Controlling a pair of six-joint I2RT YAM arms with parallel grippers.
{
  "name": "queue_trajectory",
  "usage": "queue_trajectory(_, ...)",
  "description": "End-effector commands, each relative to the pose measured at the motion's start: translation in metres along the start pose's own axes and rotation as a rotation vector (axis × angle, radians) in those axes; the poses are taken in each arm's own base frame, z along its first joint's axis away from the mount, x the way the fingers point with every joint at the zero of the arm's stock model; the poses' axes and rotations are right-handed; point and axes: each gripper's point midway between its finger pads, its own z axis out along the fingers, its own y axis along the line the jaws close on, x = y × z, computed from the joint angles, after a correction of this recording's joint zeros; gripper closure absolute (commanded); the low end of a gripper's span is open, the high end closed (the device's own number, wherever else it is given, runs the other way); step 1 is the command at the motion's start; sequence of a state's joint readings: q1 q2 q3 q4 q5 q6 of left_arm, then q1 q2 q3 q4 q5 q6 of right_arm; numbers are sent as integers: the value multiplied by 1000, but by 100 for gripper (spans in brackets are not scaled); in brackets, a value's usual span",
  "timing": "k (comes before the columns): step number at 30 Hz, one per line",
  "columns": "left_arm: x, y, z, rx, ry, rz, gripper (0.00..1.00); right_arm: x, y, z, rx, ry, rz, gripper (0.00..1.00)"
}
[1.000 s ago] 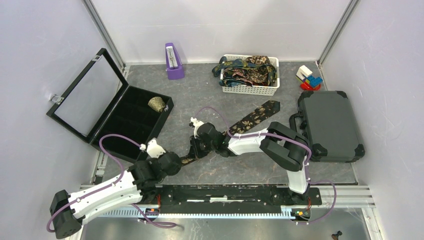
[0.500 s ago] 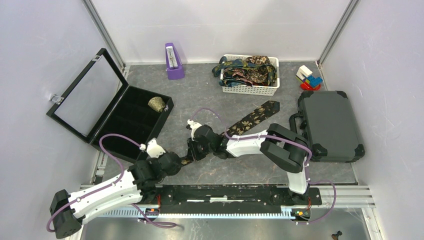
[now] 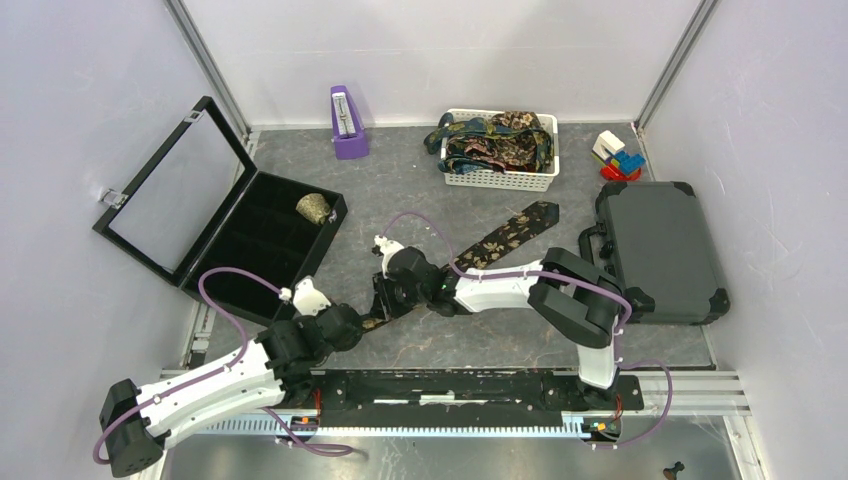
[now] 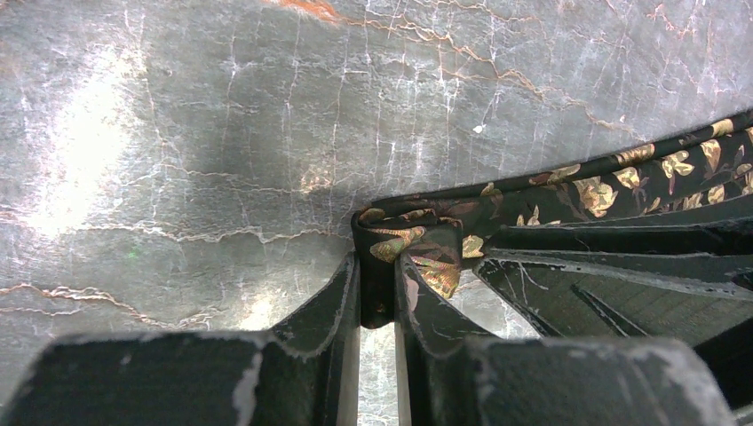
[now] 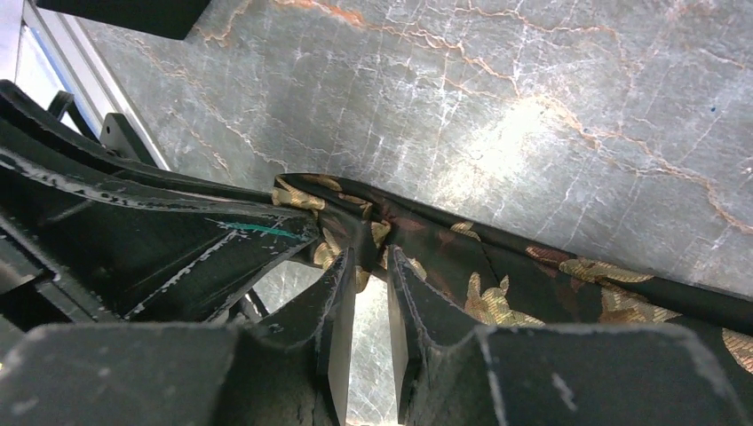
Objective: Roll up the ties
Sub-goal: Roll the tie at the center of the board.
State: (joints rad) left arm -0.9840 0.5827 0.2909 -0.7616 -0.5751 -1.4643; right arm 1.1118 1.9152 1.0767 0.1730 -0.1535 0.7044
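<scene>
A dark tie (image 3: 510,232) with a gold floral print lies slanted across the table, wide end toward the basket. Its narrow end is folded over and pinched by my left gripper (image 3: 362,322), which is shut on it; the left wrist view shows the fold (image 4: 417,244) clamped between the fingers (image 4: 342,293). My right gripper (image 3: 383,300) sits just beside it. There the bunched tie (image 5: 373,232) lies beneath slightly open fingertips (image 5: 342,275). More ties (image 3: 495,145) are heaped in the white basket (image 3: 500,180).
An open black display case (image 3: 255,250) at the left holds one rolled item (image 3: 314,208). A purple metronome (image 3: 347,125) stands at the back. A grey hard case (image 3: 660,250) lies at the right, with toy blocks (image 3: 618,157) behind it.
My right gripper has slid a little left along the tie, closer to the left gripper. The left arm and the wide end of the tie have not moved.
</scene>
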Motion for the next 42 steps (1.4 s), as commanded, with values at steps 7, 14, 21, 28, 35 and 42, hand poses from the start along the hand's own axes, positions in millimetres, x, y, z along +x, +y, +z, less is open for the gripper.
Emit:
queue_trajectory(7, -15, -14, -6, 31, -53, 16, 98, -23, 33, -2, -60, -59, -36, 77)
queue_trajectory(14, -18, -17, -10, 36, -56, 18, 98, -16, 28, 9, -50, -37, -34, 79)
queue_trajectory(21, -23, -18, -14, 36, -65, 14, 98, -12, 26, 12, -46, -28, -34, 80)
queue_trajectory(28, -26, -20, -16, 37, -70, 18, 98, -9, 26, 16, -50, -23, -27, 81)
queue_trajectory(35, -34, -19, -23, -2, -84, 50, 98, -5, 31, 20, -68, -18, -20, 81)
queue_trajectory(42, -38, -18, -25, -42, -92, 99, 98, -4, 37, 24, -96, -19, -9, 82)
